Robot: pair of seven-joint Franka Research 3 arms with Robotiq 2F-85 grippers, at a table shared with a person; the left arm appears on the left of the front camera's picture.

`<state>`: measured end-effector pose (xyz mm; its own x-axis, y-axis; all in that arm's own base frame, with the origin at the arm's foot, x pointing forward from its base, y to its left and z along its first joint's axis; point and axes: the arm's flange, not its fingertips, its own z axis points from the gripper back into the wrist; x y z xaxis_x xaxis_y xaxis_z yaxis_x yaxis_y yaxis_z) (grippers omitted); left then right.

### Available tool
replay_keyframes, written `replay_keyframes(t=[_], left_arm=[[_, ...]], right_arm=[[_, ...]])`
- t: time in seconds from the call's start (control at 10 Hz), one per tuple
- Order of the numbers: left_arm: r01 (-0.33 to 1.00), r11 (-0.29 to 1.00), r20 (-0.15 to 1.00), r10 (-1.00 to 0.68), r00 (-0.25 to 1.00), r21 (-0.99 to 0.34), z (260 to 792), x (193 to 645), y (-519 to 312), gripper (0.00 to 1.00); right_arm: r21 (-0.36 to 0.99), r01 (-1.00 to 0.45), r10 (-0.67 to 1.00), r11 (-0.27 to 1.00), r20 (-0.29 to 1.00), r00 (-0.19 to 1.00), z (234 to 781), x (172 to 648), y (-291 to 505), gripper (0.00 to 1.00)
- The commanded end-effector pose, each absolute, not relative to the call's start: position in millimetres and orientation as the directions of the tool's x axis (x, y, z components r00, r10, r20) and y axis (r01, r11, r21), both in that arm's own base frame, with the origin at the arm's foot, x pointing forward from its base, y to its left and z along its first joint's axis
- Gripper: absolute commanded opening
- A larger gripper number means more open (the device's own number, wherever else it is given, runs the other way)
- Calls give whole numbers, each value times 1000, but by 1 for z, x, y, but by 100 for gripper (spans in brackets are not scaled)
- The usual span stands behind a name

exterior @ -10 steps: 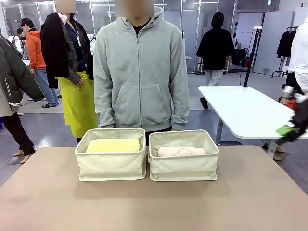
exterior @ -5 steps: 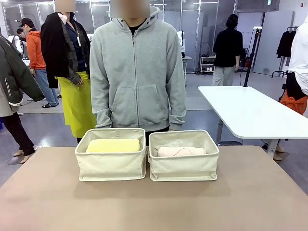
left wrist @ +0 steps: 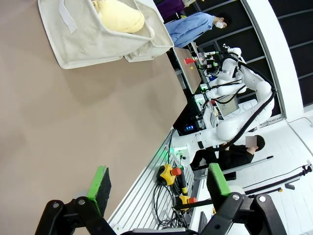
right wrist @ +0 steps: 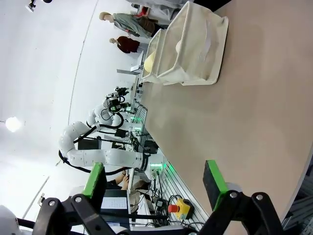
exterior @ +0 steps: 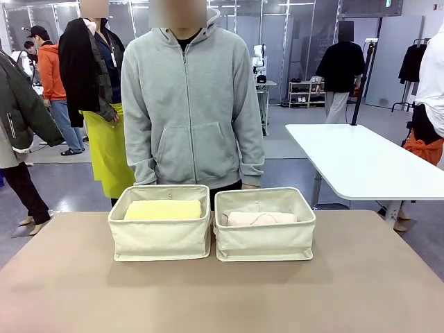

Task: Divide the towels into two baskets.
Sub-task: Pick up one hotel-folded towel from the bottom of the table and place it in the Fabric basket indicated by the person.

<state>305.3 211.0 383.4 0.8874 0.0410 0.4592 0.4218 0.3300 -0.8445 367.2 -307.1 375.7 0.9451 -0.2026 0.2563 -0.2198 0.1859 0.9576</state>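
A plain tan counter (exterior: 222, 284) carries two cream canvas baskets side by side near its far edge, their walls touching or nearly so. The left cream canvas basket (exterior: 160, 239) holds a rolled yellow terry towel (exterior: 163, 209); the right cream canvas basket (exterior: 264, 241) holds a rolled pale pink towel (exterior: 261, 218). A person in a grey zip hoodie (exterior: 192, 104) stands just behind them (arms down). A white table (exterior: 361, 163) stands off to the right on a grey floor. The left pincer (left wrist: 159, 183) and the right pincer (right wrist: 155, 178) both gape wide, holding nothing, above the counter's edge.
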Motion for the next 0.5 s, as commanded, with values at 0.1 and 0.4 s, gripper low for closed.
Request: replay_keyframes(t=[0.1,0.4], left_arm=[[418,321,456,51,888,-850,387,303,212,100],[418,321,456,51,888,-850,387,303,212,100]], right_arm=[[958,-209,-190,196,247,950,379,364,-304,100],[958,-209,-190,196,247,950,379,364,-304,100]])
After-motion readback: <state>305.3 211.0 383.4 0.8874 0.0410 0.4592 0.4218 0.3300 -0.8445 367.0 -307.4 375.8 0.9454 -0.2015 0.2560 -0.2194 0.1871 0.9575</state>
